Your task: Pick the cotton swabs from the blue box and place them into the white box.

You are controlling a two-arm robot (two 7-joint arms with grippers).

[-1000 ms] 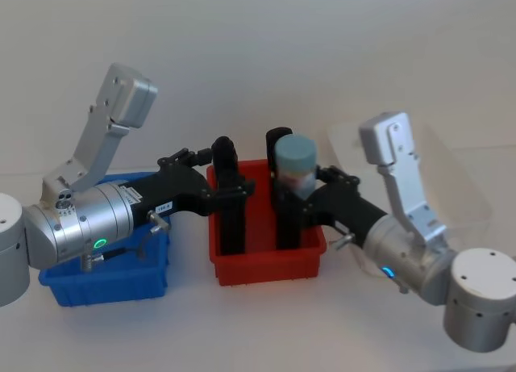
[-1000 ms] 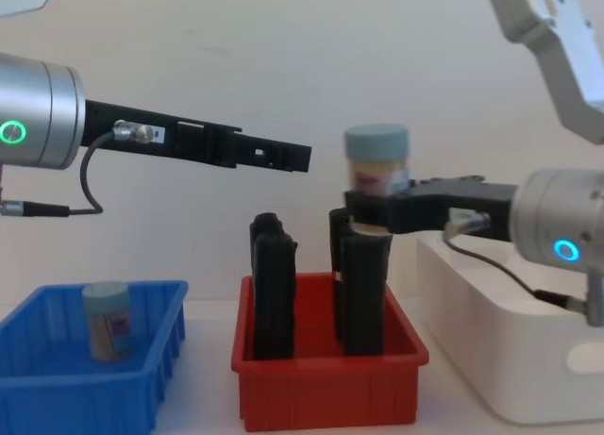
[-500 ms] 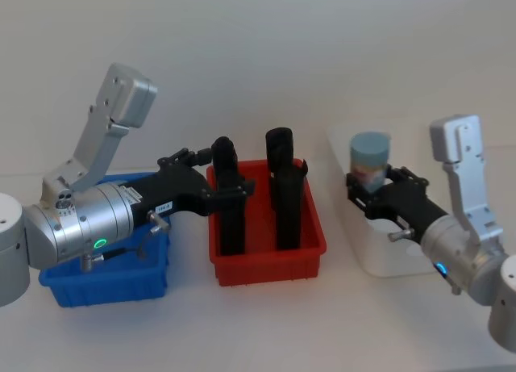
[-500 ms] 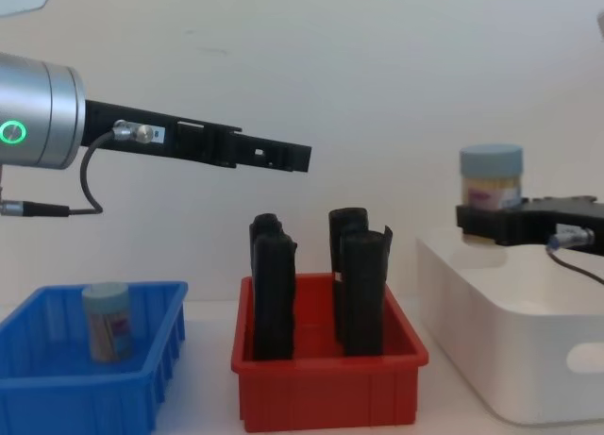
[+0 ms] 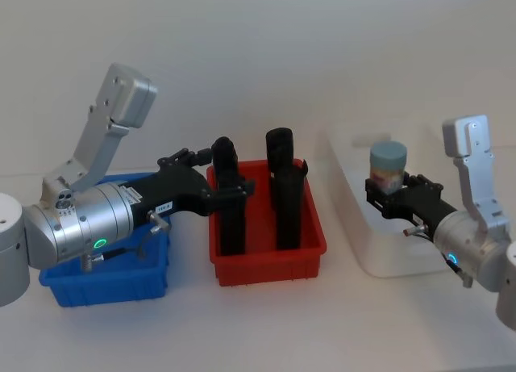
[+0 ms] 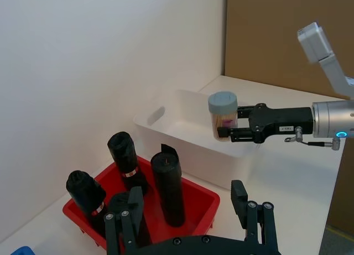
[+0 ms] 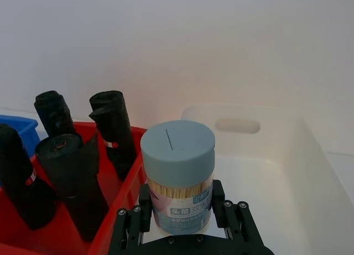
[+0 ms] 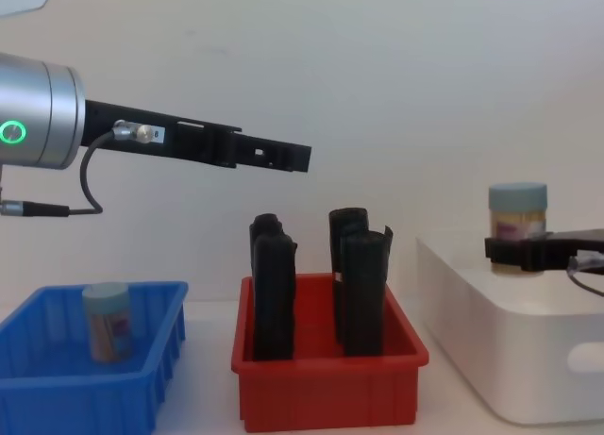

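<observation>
Right end effector (image 5: 385, 193), clamped on cotton swabs jar (image 5: 388, 164), shifted from above red bin (image 5: 266, 263) to over white box (image 5: 379, 255), release pending; left end effector (image 8: 283, 157) open, empty, idle.

Bright, even, diffuse light, with faint soft shadows on the table (image 5: 266, 328) beside the red bin (image 5: 270, 261)

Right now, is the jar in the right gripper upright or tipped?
Upright: the jar sits lid-up with vertical sides in the right gripper, held over the white box.
</observation>
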